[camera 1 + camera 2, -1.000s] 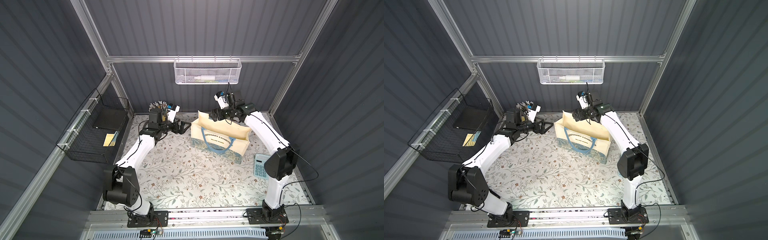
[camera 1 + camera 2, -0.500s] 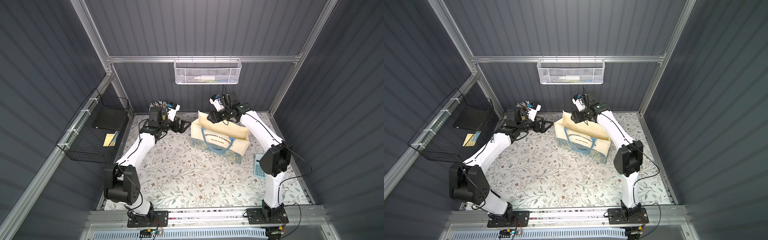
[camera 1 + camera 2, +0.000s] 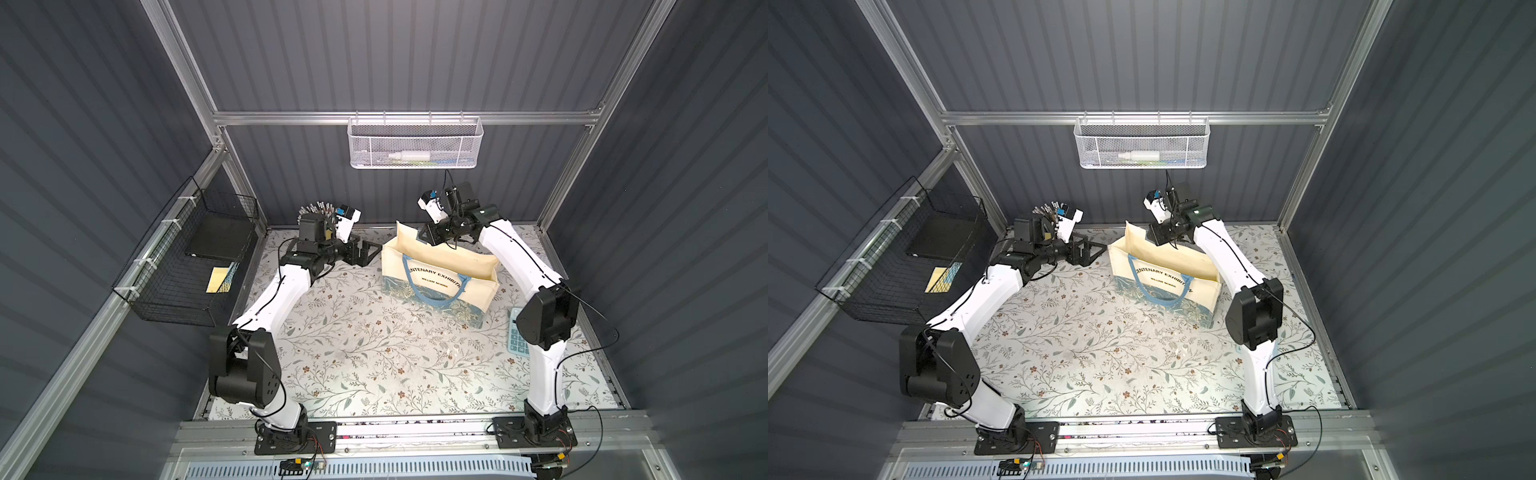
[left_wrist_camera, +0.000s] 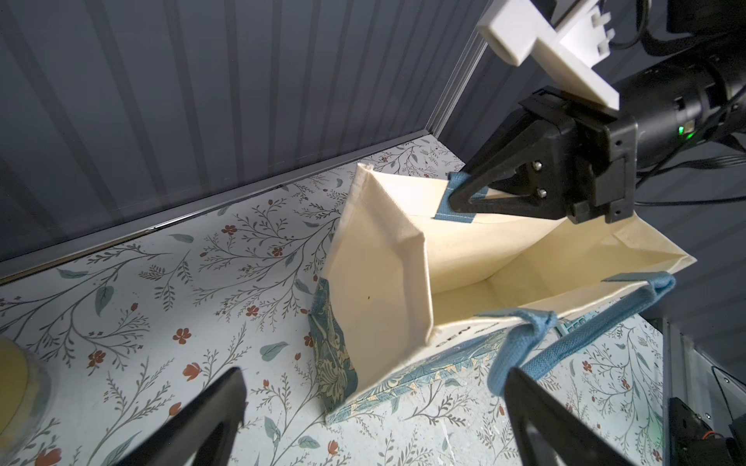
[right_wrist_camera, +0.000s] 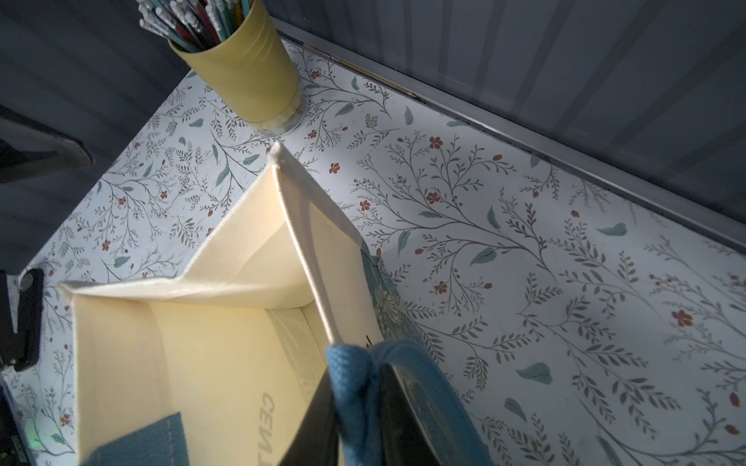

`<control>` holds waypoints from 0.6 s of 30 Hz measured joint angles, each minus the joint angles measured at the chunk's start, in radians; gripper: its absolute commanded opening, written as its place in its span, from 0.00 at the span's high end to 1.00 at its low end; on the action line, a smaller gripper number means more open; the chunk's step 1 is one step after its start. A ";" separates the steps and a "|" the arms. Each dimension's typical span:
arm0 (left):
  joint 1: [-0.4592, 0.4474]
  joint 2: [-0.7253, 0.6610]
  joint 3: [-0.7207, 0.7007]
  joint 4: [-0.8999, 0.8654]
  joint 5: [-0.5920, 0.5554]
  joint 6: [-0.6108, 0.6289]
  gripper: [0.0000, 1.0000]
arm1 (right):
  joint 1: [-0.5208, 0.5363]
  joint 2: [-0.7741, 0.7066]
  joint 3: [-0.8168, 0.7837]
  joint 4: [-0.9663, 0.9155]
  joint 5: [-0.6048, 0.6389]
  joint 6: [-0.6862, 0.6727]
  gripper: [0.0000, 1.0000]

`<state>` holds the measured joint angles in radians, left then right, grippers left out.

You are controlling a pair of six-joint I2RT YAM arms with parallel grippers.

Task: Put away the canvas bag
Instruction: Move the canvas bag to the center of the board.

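While the canvas bag (image 3: 436, 266) stands upright and open-mouthed on the floral tabletop (image 3: 353, 353), just right of centre and a little below mid-height in both top views, the right fingers (image 3: 428, 237) sit at its rear rim. Seen in the left wrist view, those fingers are pressed together on the light-blue rear handle (image 4: 444, 207) where the strap meets the cream back panel, in the upper right of the picture; a short piece of strap pokes out beyond the tips. Along the bottom edge of the right wrist view, the same blue strap bunches between the two dark fingers, and the bag's pale interior spreads to the lower left. The left fingers (image 4: 210, 415) are spread wide apart and hold nothing. They lie at the bottom of the left wrist view, with the bag's near lower corner and drooping front handle (image 4: 565, 343) between them in the picture. Both top views put them just beside the bag's left end; whether a tip touches the fabric I cannot tell.
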<state>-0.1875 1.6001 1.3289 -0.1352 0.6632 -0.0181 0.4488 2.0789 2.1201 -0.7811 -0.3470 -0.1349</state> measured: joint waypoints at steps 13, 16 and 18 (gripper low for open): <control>0.000 0.000 0.089 -0.018 -0.126 -0.021 0.00 | 0.003 -0.096 -0.092 -0.002 -0.081 -0.015 1.00; 0.000 -0.003 0.100 -0.019 -0.180 -0.039 0.00 | 0.006 -0.122 -0.118 0.001 -0.122 -0.016 1.00; 0.000 -0.005 0.109 -0.025 -0.205 -0.049 0.00 | 0.009 -0.134 -0.137 0.002 -0.153 -0.016 1.00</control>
<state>-0.1875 1.5948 1.4384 -0.1604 0.4580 -0.0669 0.4580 1.9446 1.9827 -0.7792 -0.4999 -0.1505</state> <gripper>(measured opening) 0.994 0.083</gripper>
